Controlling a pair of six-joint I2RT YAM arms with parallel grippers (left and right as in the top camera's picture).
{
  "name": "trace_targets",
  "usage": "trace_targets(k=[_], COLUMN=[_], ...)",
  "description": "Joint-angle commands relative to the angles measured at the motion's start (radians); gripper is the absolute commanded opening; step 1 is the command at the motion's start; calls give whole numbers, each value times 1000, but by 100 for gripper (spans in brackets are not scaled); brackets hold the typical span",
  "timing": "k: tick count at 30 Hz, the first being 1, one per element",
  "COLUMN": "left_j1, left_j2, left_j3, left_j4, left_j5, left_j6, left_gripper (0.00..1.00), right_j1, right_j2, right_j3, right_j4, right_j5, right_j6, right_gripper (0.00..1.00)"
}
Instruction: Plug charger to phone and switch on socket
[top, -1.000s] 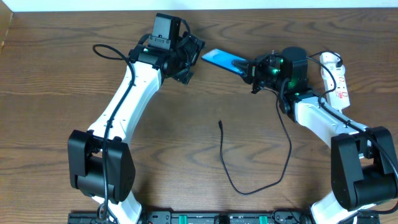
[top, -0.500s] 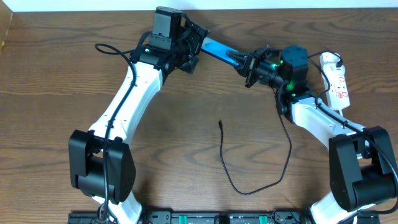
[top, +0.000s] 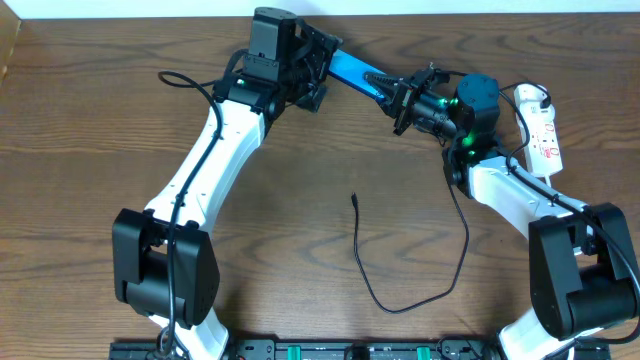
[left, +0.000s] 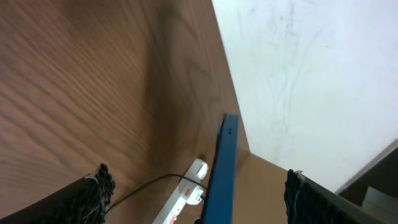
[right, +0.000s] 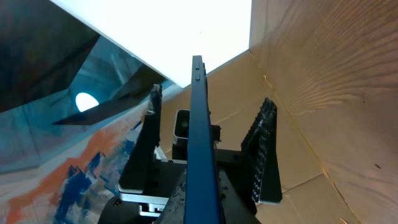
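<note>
Phone (top: 352, 72) has shifted leftward, pinched by right gripper (top: 394, 92), reaching into spread-open left gripper (top: 320, 70)

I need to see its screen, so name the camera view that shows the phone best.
Overhead. There the slim blue-screened phone with black edges shows its bright blue face. In the left wrist view the phone is edge-on, a thin blue strip with no screen showing; in the right wrist view the phone is edge-on too.
</note>
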Motion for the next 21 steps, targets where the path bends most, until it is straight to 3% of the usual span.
trace_targets(k=[1,21], left_j1=[0,0], left_j2=[-18,-18], left_j3=[5,5], left_j4=[11,104], left_j5=[17,89], left_j6=[-8,37], left_gripper=[89,89], right_j1=[2,2], right_j2=[-3,-3], right_j3=[16,16], right_j4=[36,116], right_j5=[9,43], right_j6=[12,13], right_gripper=[1,1])
